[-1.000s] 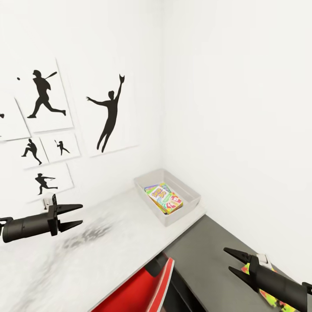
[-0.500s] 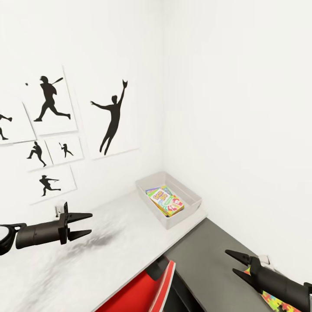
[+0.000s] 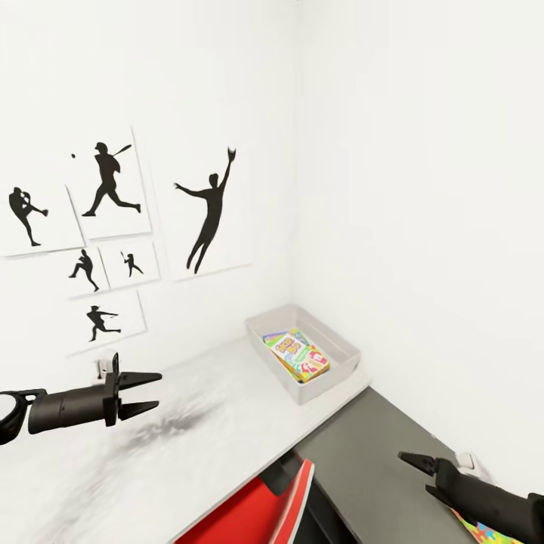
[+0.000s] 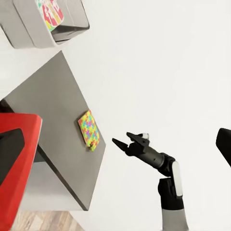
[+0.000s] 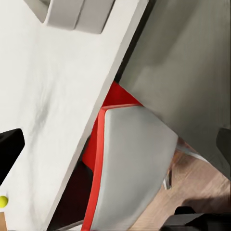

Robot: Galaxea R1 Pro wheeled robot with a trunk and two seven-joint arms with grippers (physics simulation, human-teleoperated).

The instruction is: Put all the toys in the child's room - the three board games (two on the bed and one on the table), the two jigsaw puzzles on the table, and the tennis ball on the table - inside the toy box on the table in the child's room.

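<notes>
White marbled table point(image 3: 189, 453) carries my landmark, the grey plastic toy box point(image 3: 341, 349), with glossy board games point(image 3: 298, 355) already inside. Right of the box, a flat jigsaw puzzle point(image 4: 89, 130) waits on the dark desk point(image 3: 370, 461); the fuzzy tennis ball point(image 5: 3, 201) lies well apart. My left gripper point(image 3: 148, 393) and right gripper point(image 3: 417, 473) both hang spread, empty.

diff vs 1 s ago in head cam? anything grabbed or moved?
Mostly camera motion: the whole head view shifted, so the silhouette posters, white table and grey toy box moved in frame together. The open left gripper has hardly moved relative to the table; the open right gripper sits lower in frame. Nothing was grabbed or released. The colourful board games still lie in the box.
</notes>
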